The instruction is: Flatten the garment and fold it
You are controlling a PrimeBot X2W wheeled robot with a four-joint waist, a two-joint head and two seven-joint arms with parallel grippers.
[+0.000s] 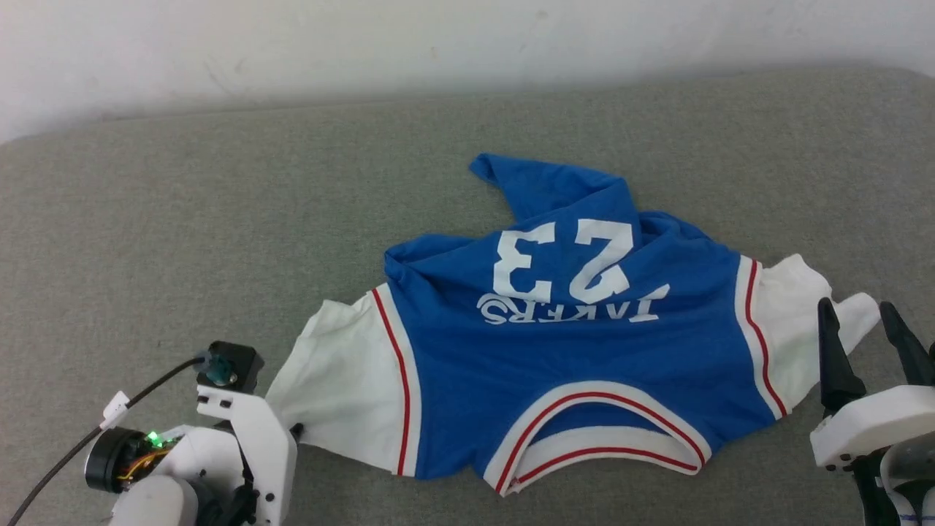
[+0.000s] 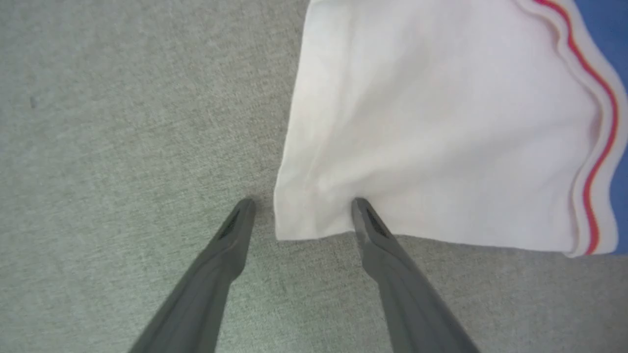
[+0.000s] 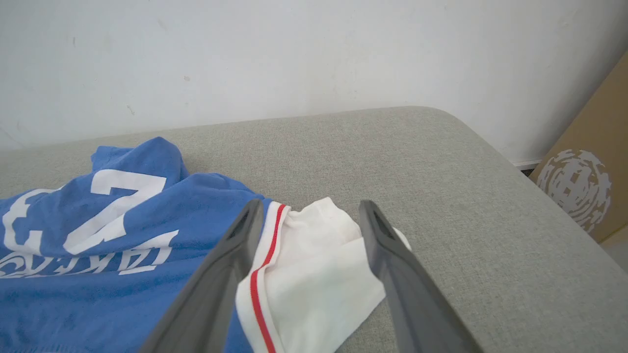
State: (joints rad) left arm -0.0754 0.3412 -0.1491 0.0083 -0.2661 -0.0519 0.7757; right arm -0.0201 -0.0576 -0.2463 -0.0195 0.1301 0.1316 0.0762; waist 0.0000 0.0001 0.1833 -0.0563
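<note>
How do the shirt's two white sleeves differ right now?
The left-hand sleeve, by the left gripper, lies spread out, fairly flat; the right-hand sleeve, by the right gripper, is crumpled and looks smaller. Both are white with red-striped trim.

A grey fabric-covered surface point(image 1: 182, 219) with a rounded far corner met a white wall point(image 1: 292, 51). The garment point(image 1: 555, 351) lay rumpled on it, printed side up, with its collar point(image 1: 599, 438) at 6 o'clock, its bunched hem point(image 1: 540, 183) at 12, and white sleeves point(image 1: 343, 380) at 9 and 3.
</note>
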